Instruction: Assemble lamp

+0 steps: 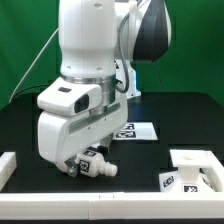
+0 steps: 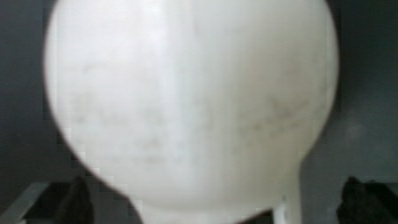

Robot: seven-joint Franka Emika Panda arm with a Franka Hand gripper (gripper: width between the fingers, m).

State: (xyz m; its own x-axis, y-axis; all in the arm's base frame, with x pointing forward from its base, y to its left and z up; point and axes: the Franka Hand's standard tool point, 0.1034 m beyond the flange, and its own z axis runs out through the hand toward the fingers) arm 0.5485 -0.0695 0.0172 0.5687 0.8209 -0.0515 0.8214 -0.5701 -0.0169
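the bulb (image 1: 98,167) is seen low in the exterior frame, a bit left of centre, down close to the black table (image 1: 180,115), with a square tag facing out. it's tucked right up against the gripper (image 1: 84,168), which is tilted down under the big white arm. in the wrist view the bulb (image 2: 196,100) fills nearly the whole frame as a smooth, blurry white oval, and dark fingers (image 2: 50,205) are glimpsed on either side of its narrow end. whether it's actually clamped or the jaws are just parted around it can't be told, too blurry. the base (image 1: 196,170) is sat at the lower right of the exterior frame, well apart from the bulb. the marker board (image 1: 137,130) is laid flat just right of centre, behind the arm.
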